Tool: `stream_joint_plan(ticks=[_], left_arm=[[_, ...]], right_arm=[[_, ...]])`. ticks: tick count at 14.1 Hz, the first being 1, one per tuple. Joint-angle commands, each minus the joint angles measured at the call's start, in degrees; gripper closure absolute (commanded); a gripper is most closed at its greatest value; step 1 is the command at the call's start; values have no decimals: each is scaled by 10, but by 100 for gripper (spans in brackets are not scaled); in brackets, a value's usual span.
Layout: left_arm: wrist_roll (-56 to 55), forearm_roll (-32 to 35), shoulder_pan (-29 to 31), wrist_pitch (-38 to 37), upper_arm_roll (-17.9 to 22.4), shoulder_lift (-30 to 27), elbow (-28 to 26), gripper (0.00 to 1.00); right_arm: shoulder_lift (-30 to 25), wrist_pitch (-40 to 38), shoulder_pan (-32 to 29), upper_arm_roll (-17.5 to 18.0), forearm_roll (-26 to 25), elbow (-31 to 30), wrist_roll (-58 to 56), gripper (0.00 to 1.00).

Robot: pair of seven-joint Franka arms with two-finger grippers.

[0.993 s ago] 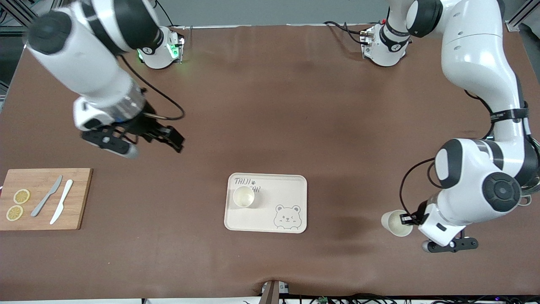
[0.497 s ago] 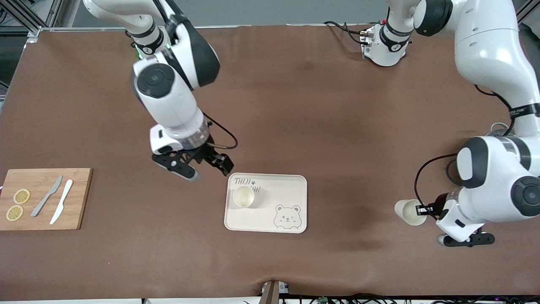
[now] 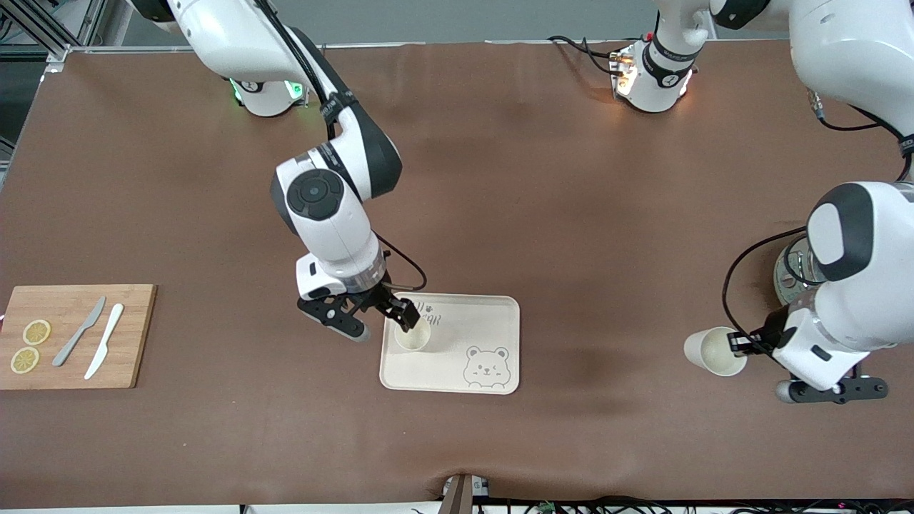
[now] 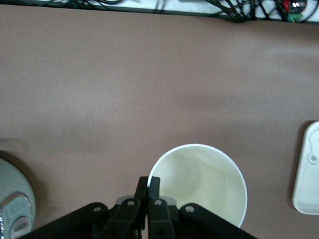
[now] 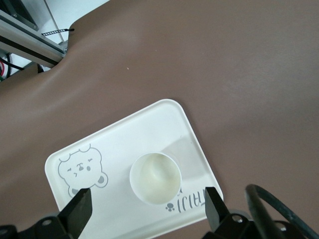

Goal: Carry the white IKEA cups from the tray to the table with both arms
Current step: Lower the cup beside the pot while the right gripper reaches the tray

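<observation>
One white cup stands upright on the cream bear tray. My right gripper hangs high above the tray, fingers wide open well above this cup. In the right wrist view the cup sits between the two open fingertips of my right gripper, on the tray. My left gripper is shut on the rim of the second white cup, over bare table toward the left arm's end. The left wrist view shows my left gripper pinching that cup's rim.
A wooden cutting board with two lemon slices and two knives lies at the right arm's end. A round grey-lidded container stands close by the left arm, also in the left wrist view. The tray's edge shows there too.
My right arm has swung from the right arm's end across to the tray and come down toward the cup. My left gripper has carried its cup toward the left arm's end.
</observation>
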Motion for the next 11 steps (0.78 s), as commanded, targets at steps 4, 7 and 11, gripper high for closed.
stream_joint_plan(ticks=[4, 7, 11], left_arm=[[30, -30, 18, 89, -23, 7, -75, 100], [31, -30, 15, 175, -24, -4, -151, 100], [30, -24, 10, 312, -24, -44, -286, 100]], right_arm=[[40, -4, -8, 0, -51, 26, -48, 0], [43, -20, -12, 2, -34, 25, -100, 0], [51, -26, -19, 2, 64, 19, -200, 0]])
